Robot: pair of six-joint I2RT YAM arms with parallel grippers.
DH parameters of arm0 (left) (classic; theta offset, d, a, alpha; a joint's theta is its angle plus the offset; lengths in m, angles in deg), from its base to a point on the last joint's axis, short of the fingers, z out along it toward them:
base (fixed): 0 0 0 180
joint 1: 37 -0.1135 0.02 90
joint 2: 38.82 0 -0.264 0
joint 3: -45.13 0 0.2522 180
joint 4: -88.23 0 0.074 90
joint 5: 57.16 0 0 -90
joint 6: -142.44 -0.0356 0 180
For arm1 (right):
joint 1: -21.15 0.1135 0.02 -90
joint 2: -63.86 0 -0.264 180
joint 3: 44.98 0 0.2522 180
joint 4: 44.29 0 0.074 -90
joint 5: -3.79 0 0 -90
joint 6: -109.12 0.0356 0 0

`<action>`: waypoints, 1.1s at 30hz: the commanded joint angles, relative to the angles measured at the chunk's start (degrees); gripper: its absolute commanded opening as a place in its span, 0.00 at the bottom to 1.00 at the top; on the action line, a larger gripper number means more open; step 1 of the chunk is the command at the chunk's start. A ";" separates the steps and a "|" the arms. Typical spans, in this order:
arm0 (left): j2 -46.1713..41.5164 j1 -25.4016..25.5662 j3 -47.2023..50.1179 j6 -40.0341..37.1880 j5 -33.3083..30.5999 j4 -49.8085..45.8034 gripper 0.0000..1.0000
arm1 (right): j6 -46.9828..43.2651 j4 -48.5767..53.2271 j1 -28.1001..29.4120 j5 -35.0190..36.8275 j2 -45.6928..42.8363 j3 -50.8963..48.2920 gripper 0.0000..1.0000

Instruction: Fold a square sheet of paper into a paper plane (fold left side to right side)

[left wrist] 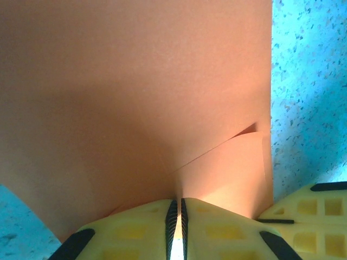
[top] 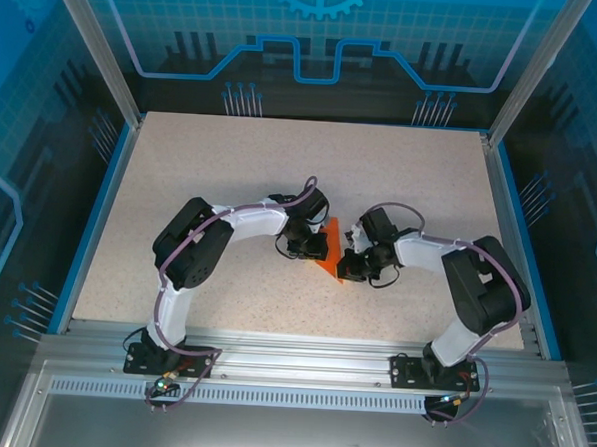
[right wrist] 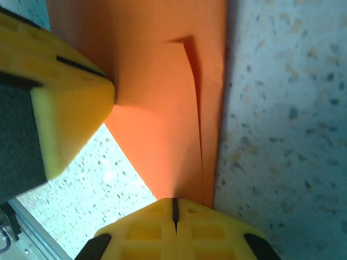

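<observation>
Yellow fingers of the left gripper sit part open at the thin, creased, bright orange paper sheet, which lies centred on the speckled beige desk. The right gripper, fingers closed, touches its tip.

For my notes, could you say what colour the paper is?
Plain bright orange paper, clearest from right wrist.

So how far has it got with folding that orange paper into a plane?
Partway. Done: the orange paper is already folded into a wedge, with an overlapping flap and creases. In hand: the left fingers are part open at it and the right fingers pinched shut on it, apparently working another fold. Left: it looks too broad for a finished dart, so I'd guess more folds remain.
</observation>
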 commanded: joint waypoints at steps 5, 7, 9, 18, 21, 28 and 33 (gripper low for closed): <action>2.55 -0.83 1.92 0.23 -4.93 -3.17 0.18 | -0.91 11.11 0.28 3.47 -2.59 -6.88 0.00; 1.30 -0.85 1.37 -0.04 -3.93 -3.41 0.20 | -1.51 10.90 -0.31 2.73 -3.99 -6.60 0.00; -0.73 -0.79 0.53 -0.51 -3.27 -4.05 0.24 | -2.38 10.54 -1.42 1.54 -6.25 -5.61 0.00; -14.20 -2.45 0.10 -0.92 -2.51 -5.74 0.55 | -13.59 8.57 -7.40 -3.59 -8.38 5.31 0.44; -19.09 -4.41 4.69 1.37 -3.35 -3.55 0.62 | -14.21 3.18 -7.40 -6.72 -6.01 7.06 0.53; -23.76 -8.82 15.31 7.81 -1.43 4.06 0.70 | -14.97 -0.35 -7.19 -8.43 3.58 12.00 0.54; -20.40 -8.63 16.32 9.92 3.59 9.29 0.69 | -14.70 -0.85 -7.15 -7.01 5.65 11.84 0.51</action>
